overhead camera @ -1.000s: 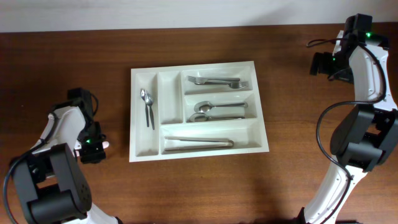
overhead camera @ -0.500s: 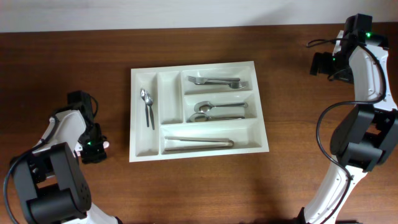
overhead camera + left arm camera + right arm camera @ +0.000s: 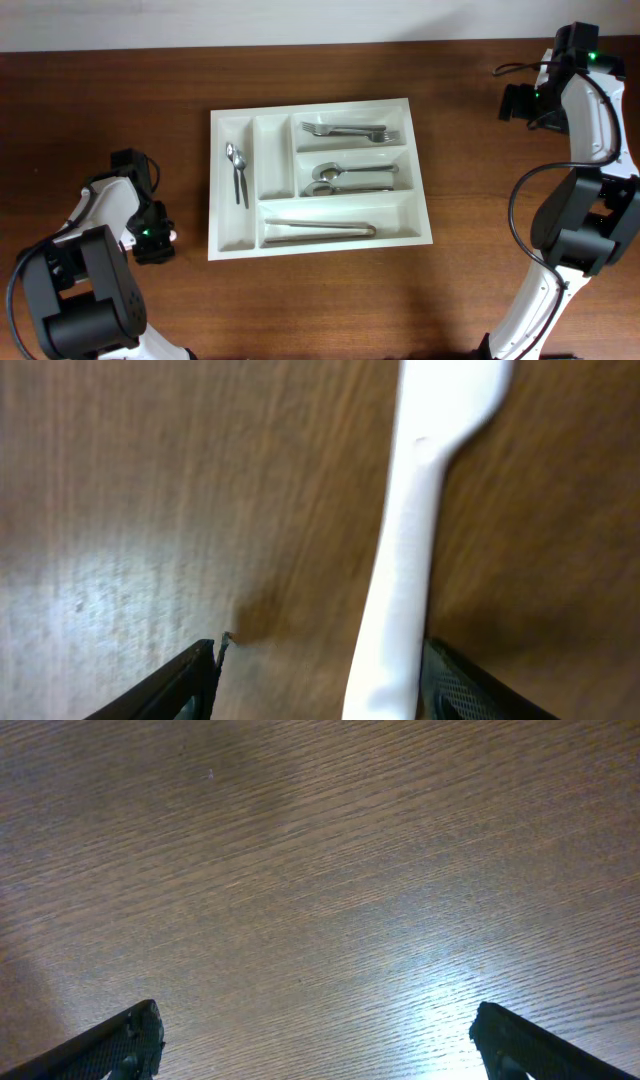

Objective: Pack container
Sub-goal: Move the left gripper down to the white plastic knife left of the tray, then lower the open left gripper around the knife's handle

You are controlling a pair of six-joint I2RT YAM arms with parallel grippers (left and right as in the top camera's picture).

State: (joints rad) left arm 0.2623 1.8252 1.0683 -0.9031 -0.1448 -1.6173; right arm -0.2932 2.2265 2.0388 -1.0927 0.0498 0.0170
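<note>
Straddling a white utensil point(image 3: 400, 560) that lies flat on the table point(image 3: 320, 300), the left gripper point(image 3: 320, 652) has its fingers point(image 3: 190, 678) spread wide, holding nothing. The utensil runs closer to the right-hand finger than to the other; whether it touches that finger cannot be told. The right gripper point(image 3: 320, 1045) is also parted and empty, hanging over bare wood at the far right corner, well away from everything.

In the overhead view the left gripper sits left of the tray point(image 3: 222, 245), near its lower corner but apart from it. The tray lies in the middle of the table and looks nearly packed: two small spoons point(image 3: 238, 172) in the leftmost upright slot, forks point(image 3: 345, 130) in the top long one, spoons point(image 3: 350, 178) in the middle one, long metal pieces point(image 3: 320, 230) in the bottom one. The second upright slot point(image 3: 270, 150) is bare.

Judging by this, the white utensil is the last loose piece; grasping it and carrying it into the tray is what remains.
</note>
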